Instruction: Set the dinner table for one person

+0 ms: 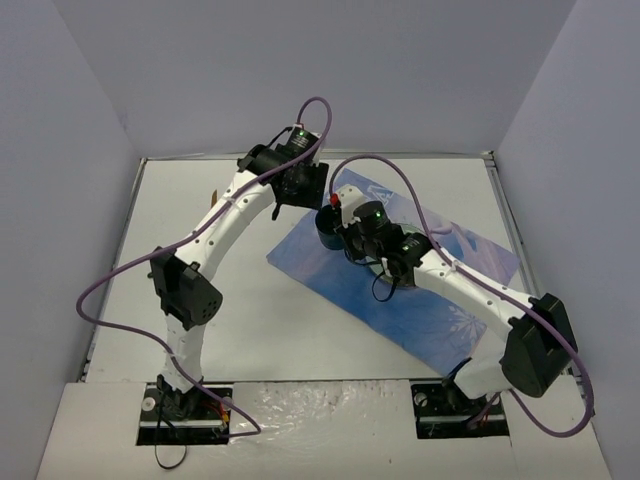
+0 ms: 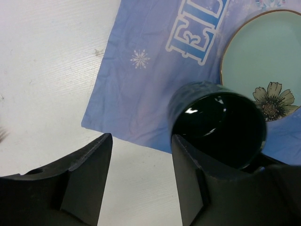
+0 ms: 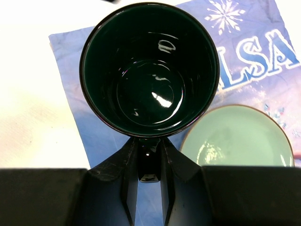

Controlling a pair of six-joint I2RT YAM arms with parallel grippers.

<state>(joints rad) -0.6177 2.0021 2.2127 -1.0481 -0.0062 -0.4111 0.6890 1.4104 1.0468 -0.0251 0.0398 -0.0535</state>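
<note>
The right gripper was closed, pinching the handle of the dark mug. The left gripper stood half open and empty beside it. Beneath lay a blue placemat on the white bench, with grey walls around.

table: under everything
mat: on table, right of centre
plate: on mat
cup: over mat's far-left corner, just beside plate

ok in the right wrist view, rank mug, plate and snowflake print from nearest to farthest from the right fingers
1. mug, handle in the right fingers
2. plate, just right of the mug
3. snowflake print, far top right
</note>
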